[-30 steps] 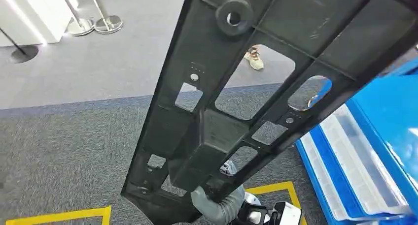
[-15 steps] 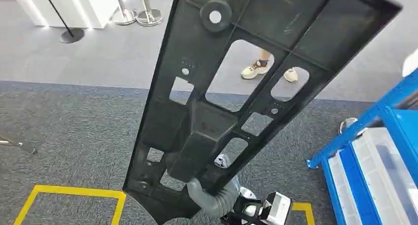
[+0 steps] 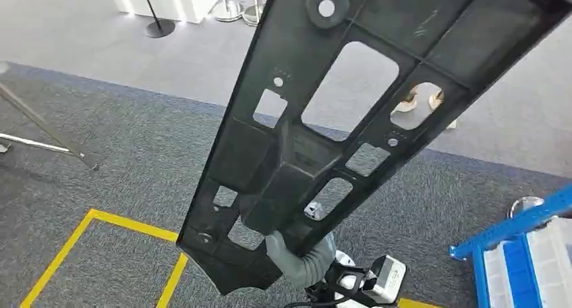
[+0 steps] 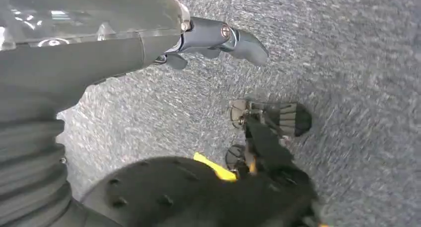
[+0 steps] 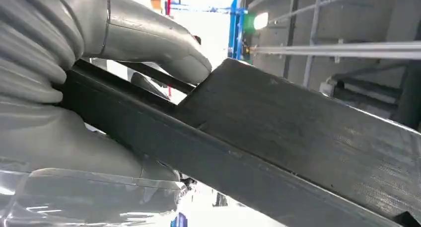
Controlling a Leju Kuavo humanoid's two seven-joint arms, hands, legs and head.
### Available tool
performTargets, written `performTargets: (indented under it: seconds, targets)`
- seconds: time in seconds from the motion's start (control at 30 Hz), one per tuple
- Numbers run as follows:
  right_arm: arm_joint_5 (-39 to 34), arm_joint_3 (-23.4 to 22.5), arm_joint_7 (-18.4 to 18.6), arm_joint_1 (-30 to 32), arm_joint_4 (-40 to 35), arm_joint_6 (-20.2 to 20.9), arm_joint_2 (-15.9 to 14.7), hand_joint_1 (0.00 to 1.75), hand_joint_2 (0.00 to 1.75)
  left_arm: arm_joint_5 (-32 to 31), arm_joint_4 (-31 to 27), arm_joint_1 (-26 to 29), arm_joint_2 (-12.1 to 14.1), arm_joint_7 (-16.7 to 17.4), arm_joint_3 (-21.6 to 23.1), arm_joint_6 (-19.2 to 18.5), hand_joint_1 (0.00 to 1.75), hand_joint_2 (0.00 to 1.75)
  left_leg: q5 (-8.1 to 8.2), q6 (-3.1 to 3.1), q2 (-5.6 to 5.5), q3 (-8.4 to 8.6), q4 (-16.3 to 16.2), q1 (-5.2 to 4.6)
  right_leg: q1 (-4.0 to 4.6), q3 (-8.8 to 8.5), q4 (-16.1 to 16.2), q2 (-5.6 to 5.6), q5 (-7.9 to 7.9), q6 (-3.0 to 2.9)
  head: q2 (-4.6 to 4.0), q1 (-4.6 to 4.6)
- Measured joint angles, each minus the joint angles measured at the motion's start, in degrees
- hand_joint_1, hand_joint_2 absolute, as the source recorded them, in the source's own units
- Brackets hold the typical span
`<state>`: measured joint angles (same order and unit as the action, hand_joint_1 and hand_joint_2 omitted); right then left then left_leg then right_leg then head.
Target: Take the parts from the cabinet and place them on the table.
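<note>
Carry leg, I'd say: my right hand (image 5: 74, 83) grips the lower end of the long black panel (image 3: 324, 139), thumb clamped over its edge, and the panel slants up and away over the carpet. My left hand (image 4: 218, 38) hangs empty, fingers apart, above the floor. Only the table's legs are in sight, at the left edge; next I need to get to it and keep the top end clear of the blue rack (image 3: 512, 230).
</note>
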<state>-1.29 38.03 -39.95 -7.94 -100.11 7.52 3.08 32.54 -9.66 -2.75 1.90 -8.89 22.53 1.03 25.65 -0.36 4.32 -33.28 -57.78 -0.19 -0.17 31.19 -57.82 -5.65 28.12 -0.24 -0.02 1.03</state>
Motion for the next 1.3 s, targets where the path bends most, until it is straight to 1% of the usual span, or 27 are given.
performTargets:
  seconds: [0.1, 0.13, 0.17, 0.2, 0.27, 0.3, 0.33, 0.4, 0.43, 0.47, 0.5, 0.6, 0.63, 0.67, 0.7, 0.73, 0.8, 0.83, 0.87, 0.93, 0.97, 1.0, 1.13, 1.17, 1.2, 1.23, 1.3]
  targets:
    - [0.09, -0.48, 0.87, -0.15, -0.13, 0.61, 0.0, 1.75, 1.75, 0.53, 0.0, 0.17, -0.02, 0.13, -0.02, 0.02, 0.0, 1.75, 0.1, 0.86, -1.99, -0.5, -0.15, -0.15, -0.07, -0.43, 0.24, -1.66, 0.17, 0.85, 0.0, 0.0]
    - [0.09, -0.67, 1.37, -0.33, -0.3, 0.68, 0.02, 1.75, 1.75, 0.68, 0.0, 0.19, -0.02, 0.15, -0.02, 0.04, 0.0, 1.75, -0.35, 1.46, -2.68, 0.31, 0.53, 0.63, -0.21, -0.56, 0.06, -1.07, 0.56, 1.41, 0.0, 0.02]
    - [0.09, -0.92, 1.75, -0.5, -0.33, 0.7, 0.02, 1.75, 1.75, 0.79, 0.0, 0.19, -0.37, 0.15, -0.02, 0.02, 0.0, 1.75, -0.44, 1.61, -3.2, 0.39, 0.72, 0.56, -0.35, -0.32, -1.2, 1.9, 1.59, 1.56, 0.0, 0.0]
    - [0.09, -1.24, 1.9, -0.53, -0.55, 0.74, 0.0, 1.75, 1.75, 0.85, 0.0, 0.15, -0.42, 0.28, -0.02, 0.04, 0.0, 1.75, -0.57, 1.88, -3.69, 0.3, 0.72, 0.62, -0.48, 1.34, -4.68, 3.88, 3.78, 1.55, 0.0, 0.0]
    - [0.07, -1.7, 2.03, -0.4, -0.57, 0.68, -0.15, 1.75, 1.75, 0.94, 0.0, -0.09, -0.46, 0.28, -0.04, 0.09, 0.0, 1.75, -0.67, 2.08, -5.12, 0.12, 0.67, 0.59, -0.57, 6.43, -14.76, 5.23, 8.14, 1.72, 0.0, 0.0]
    - [0.09, -1.73, 2.05, -0.38, -0.57, 0.68, -0.24, 1.75, 1.75, 0.94, 0.0, -0.08, -0.46, 0.28, -0.07, 0.09, 0.0, 1.75, -0.67, 2.08, -5.92, 0.07, 0.63, 0.57, -0.56, 8.32, -18.13, 5.3, 8.82, 1.75, 0.0, 0.0]
    - [0.09, -1.77, 2.08, -0.35, -0.57, 0.66, -0.3, 1.75, 1.75, 0.94, 0.0, -0.01, -0.48, 0.28, -0.07, 0.09, 0.0, 1.75, -0.66, 2.07, -6.79, 0.13, 0.59, 0.57, -0.58, 8.95, -18.69, 5.33, 8.01, 1.72, 0.0, 0.0]
    - [0.09, -1.97, 2.14, -0.39, -0.57, 0.55, -0.35, 1.75, 1.75, 0.94, 0.0, 0.09, -0.61, 0.3, -0.07, 0.09, 0.0, 1.75, -0.61, 1.98, -8.42, 0.32, 0.48, 0.63, -0.63, 6.65, -12.92, 5.53, 3.64, 1.57, 0.0, 0.0]
    - [0.09, -2.05, 2.47, -0.45, -0.57, 0.35, -0.35, 1.75, 1.75, 0.94, 0.0, 0.06, -0.7, 0.3, -0.07, 0.09, 0.0, 1.75, -0.49, 1.77, -9.52, 0.38, 0.24, 0.67, -0.75, 3.73, -6.3, 6.63, 0.11, 1.4, 0.0, 0.0]
    - [0.11, -2.22, 2.87, -0.54, -0.57, -0.23, -0.37, 1.75, 1.75, 0.94, 0.0, 0.04, -0.77, 0.28, -0.07, 0.09, 0.0, 1.75, -0.36, 1.57, -10.21, 0.2, -0.07, 0.75, -0.95, 1.95, -1.9, 9.35, -1.53, 1.26, 0.0, 0.0]
    - [0.11, -2.47, 3.3, -0.55, -0.55, -0.57, -0.39, 1.75, 1.75, 0.94, 0.0, -0.17, -0.79, 0.26, -0.07, 0.09, 0.0, 1.75, -0.15, 1.14, -10.95, -0.43, -0.73, 0.41, -1.21, 1.64, -0.71, 11.48, -0.69, 1.31, 0.0, 0.0]
    - [-0.35, -3.3, 3.89, -0.61, -0.59, -0.85, -0.48, 1.75, 1.75, 1.1, 0.0, 0.2, -0.79, 0.11, -0.07, 0.28, 0.0, 1.75, -0.69, -0.1, -12.71, -0.99, -0.2, 1.2, -0.56, 1.87, -0.83, 9.57, -0.97, 0.44, 0.0, 0.0]
    - [-0.9, -3.69, 4.09, -0.61, -0.74, -0.52, -0.48, 1.75, 1.75, 1.53, 0.0, 0.35, -0.66, -0.13, -0.11, 0.42, 0.0, 1.75, -0.72, -0.46, -13.42, -1.24, -0.15, 1.0, -1.08, 1.58, -0.19, 8.64, -1.25, 0.01, 0.0, 0.0]
    - [-1.38, -4.11, 4.44, -0.66, -0.94, 0.04, -0.48, 1.75, 1.75, 1.75, 0.0, 0.48, -0.96, -0.4, -0.24, 0.59, 0.0, 1.75, -0.11, -0.58, -10.42, -1.35, -1.07, 0.75, -1.11, 1.24, 0.21, 7.69, -1.38, -0.24, 0.0, 0.0]
    - [-1.84, -4.46, 4.55, -0.66, -1.09, 0.5, -0.46, 1.75, 1.75, 2.14, 0.0, 0.4, -1.11, -0.61, -0.46, 0.7, 0.0, 1.75, 1.81, -0.83, -7.37, -2.63, -3.79, 0.69, -1.07, 1.1, 0.33, 6.95, -1.33, -0.64, 0.0, 0.02]
    - [-2.08, -4.83, 4.63, -0.62, -1.16, 1.03, -0.48, 1.75, 1.75, 2.34, 0.0, 0.17, -1.14, -0.72, -0.65, 0.79, 0.0, 1.75, 4.12, -1.13, -5.85, -4.71, -8.11, 0.88, -0.9, 1.08, 0.32, 6.0, -1.22, -0.79, 0.0, 0.02]
    - [-2.1, -5.31, 5.05, -0.54, -1.16, 1.62, -0.57, 1.75, 1.75, 2.6, 0.0, 0.14, -1.31, -0.74, -1.01, 0.85, 0.0, 1.75, 7.63, -1.49, -4.99, -8.93, -16.68, 1.16, -0.68, 1.09, 0.3, 4.13, -1.04, -0.98, 0.0, 0.0]
    - [-2.1, -5.4, 5.07, -0.52, -1.14, 1.86, -0.61, 1.75, 1.75, 2.6, 0.0, 0.17, -1.36, -0.74, -1.05, 0.85, 0.0, 1.75, 7.53, -1.64, -4.86, -9.63, -18.13, 1.26, -0.64, 1.05, 0.3, 3.32, -0.95, -0.94, 0.0, 0.0]
    - [-2.1, -5.4, 5.07, -0.53, -1.14, 1.9, -0.63, 1.75, 1.75, 2.6, 0.0, 0.19, -1.38, -0.74, -1.09, 0.85, 0.0, 1.75, 6.18, -1.68, -4.7, -8.88, -16.71, 1.33, -0.64, 0.93, 0.29, 2.58, -0.82, -0.86, 0.0, 0.02]
    - [-2.1, -5.53, 5.03, -0.55, -1.16, 1.94, -0.63, 1.75, 1.75, 2.73, 0.0, 0.47, -1.42, -0.7, -1.27, 0.92, 0.0, 1.75, 1.06, -1.39, -3.61, -3.4, -6.75, 1.33, -0.64, 0.35, 0.29, 1.16, -0.44, -0.58, 0.0, 0.0]
    - [-2.12, -5.59, 4.96, -0.55, -1.2, 1.94, -0.63, 1.75, 1.75, 2.78, 0.0, 0.44, -1.42, -0.7, -1.36, 0.98, 0.0, 1.75, -0.79, -0.99, -1.41, -0.54, -1.57, 1.14, -0.54, -0.01, 0.29, 0.54, -0.24, -0.36, 0.0, 0.02]
    - [-2.27, -5.75, 4.85, -0.52, -1.22, 1.99, -0.66, 1.75, 1.75, 2.82, 0.0, 0.21, -1.42, -0.61, -1.4, 1.03, 0.0, 1.75, 0.26, -0.32, 0.87, 0.08, -0.11, 0.2, -0.16, -0.1, 0.29, -0.04, -0.02, 0.02, 0.0, 0.0]
    - [-2.95, -6.47, 4.02, -0.09, -1.79, 2.84, -0.98, 1.75, 1.75, 3.35, 0.0, 0.53, -1.44, -0.35, -1.55, 1.4, 0.0, 1.75, -0.05, 1.07, -2.12, -0.22, 0.21, 0.18, 0.03, -0.76, 0.54, -2.2, 0.28, 1.33, 0.0, 0.02]
    - [-2.95, -6.64, 3.98, -0.07, -2.06, 2.88, -1.09, 1.75, 1.75, 3.37, 0.0, 0.66, -1.66, -0.22, -1.57, 1.51, 0.0, 1.75, -0.41, 1.48, -2.89, 0.47, 0.8, 0.79, -0.41, -1.02, 0.05, -1.24, 0.91, 1.71, 0.0, 0.0]
    - [-2.95, -6.84, 3.85, -0.03, -2.18, 2.95, -1.11, 1.75, 1.75, 3.37, 0.0, 0.6, -1.75, -0.2, -1.64, 1.6, 0.0, 1.75, -0.47, 1.74, -3.42, 0.54, 0.98, 0.82, -0.48, -0.14, -2.1, 1.73, 2.45, 1.8, 0.02, 0.02]
    - [-2.97, -6.97, 3.74, 0.14, -2.36, 3.02, -1.22, 1.75, 1.75, 3.39, 0.0, 0.42, -1.75, -0.18, -1.75, 1.71, 0.0, 1.75, -0.54, 1.95, -4.02, 0.43, 0.96, 0.8, -0.6, 1.92, -6.45, 3.81, 4.89, 1.87, 0.0, 0.0]
    - [-2.97, -7.26, 3.74, 0.83, -2.4, 3.02, -1.71, 1.75, 1.75, 3.43, 0.0, 0.29, -1.75, -0.15, -1.9, 1.75, 0.0, 1.75, -0.5, 2.13, -5.6, 0.3, 0.93, 0.73, -0.57, 6.82, -16.01, 5.27, 8.75, 2.04, 0.0, 0.0]
